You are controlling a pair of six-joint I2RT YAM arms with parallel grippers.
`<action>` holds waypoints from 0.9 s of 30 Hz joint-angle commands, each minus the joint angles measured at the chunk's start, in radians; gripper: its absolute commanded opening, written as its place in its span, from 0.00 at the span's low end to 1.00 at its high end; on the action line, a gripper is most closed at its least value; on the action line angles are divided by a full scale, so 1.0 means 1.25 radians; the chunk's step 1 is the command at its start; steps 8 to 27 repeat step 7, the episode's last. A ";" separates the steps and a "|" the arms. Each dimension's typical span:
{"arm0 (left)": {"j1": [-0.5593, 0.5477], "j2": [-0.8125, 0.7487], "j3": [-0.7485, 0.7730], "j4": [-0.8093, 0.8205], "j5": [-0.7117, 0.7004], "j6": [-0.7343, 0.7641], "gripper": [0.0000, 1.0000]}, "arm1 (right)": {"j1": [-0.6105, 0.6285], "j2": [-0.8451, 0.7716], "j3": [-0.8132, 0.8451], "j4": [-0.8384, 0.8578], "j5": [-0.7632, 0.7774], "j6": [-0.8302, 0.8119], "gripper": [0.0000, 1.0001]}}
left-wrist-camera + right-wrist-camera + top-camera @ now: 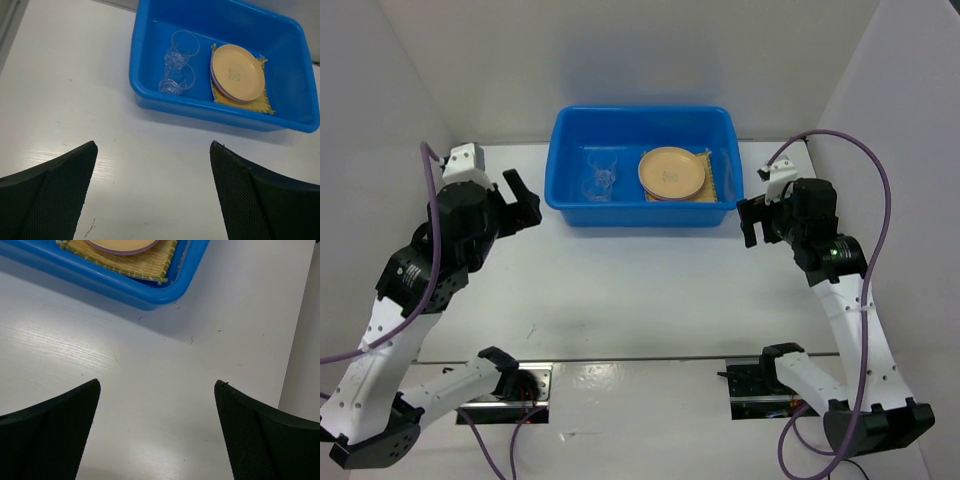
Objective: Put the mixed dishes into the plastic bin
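Note:
The blue plastic bin stands at the back middle of the table. Inside it, on the right, a yellow-tan plate lies on a pink plate whose edge peeks out, both on the woven mat. Two clear cups sit in the bin's left half. My left gripper hovers open just left of the bin, empty. My right gripper is open and empty beside the bin's right front corner. The right wrist view shows the bin corner, the mat and bare table between my fingers.
White walls close in the table on the left, back and right; the right wall lies close to my right gripper. Cables loop off both arms. Bare white table stretches in front of the bin.

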 commanded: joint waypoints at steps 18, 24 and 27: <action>0.005 -0.087 -0.154 0.119 0.188 0.070 0.99 | -0.005 -0.072 -0.068 0.037 0.067 -0.014 0.99; 0.005 -0.087 -0.154 0.119 0.188 0.070 0.99 | -0.005 -0.072 -0.068 0.037 0.067 -0.014 0.99; 0.005 -0.087 -0.154 0.119 0.188 0.070 0.99 | -0.005 -0.072 -0.068 0.037 0.067 -0.014 0.99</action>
